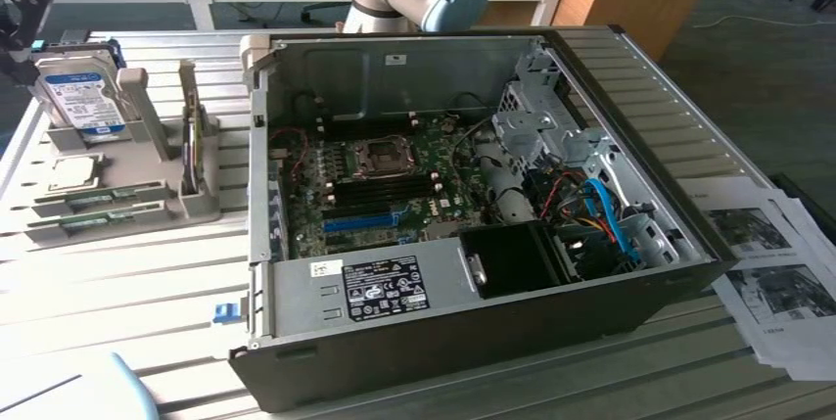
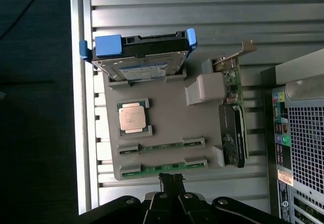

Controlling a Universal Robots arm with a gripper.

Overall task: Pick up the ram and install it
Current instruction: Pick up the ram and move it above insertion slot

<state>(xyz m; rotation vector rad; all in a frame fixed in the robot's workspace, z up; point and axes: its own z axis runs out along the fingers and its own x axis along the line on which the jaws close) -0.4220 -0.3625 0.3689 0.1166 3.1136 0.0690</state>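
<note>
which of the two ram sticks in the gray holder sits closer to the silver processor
The inner ram stick, in the slot right beside the processor; the outer ram stick lies along the holder's edge, farther off.

Labels on the hard drive (image 1: 81, 97) and the power supply (image 1: 383, 288) carry print, none legible.
</note>
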